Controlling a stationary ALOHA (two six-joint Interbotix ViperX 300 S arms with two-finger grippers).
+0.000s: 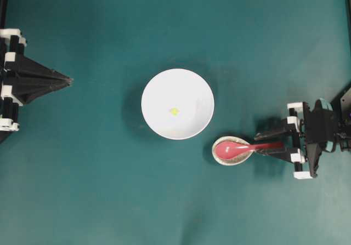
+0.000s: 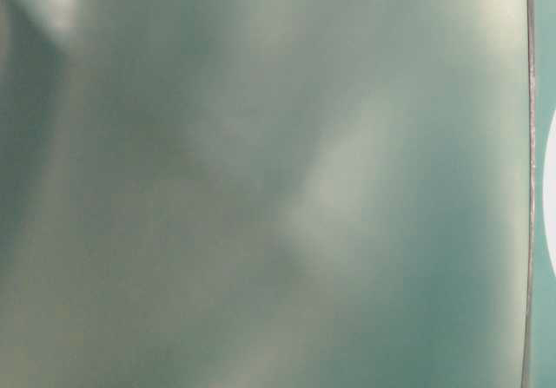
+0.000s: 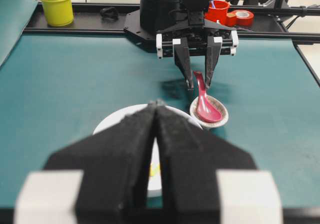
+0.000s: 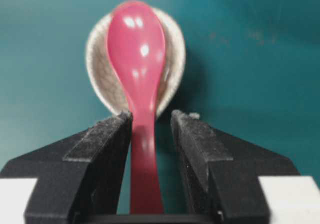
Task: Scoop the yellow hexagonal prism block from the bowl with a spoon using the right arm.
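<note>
The bowl [image 1: 177, 103] is a large, plain white round dish, upright. The yellow hexagonal prism block [image 1: 174, 112] is tiny and bright, lying inside the bowl close to its centre. The spoon [image 1: 236, 147] is glossy pink-red with a deep oval scoop and short straight handle; it lies just beside the bowl, its scoop facing up and nearest the bowl's rim, its handle pointing away from the bowl, between the right arm's [image 1: 318, 132] parted gripper fingers [image 4: 102, 149].
</note>
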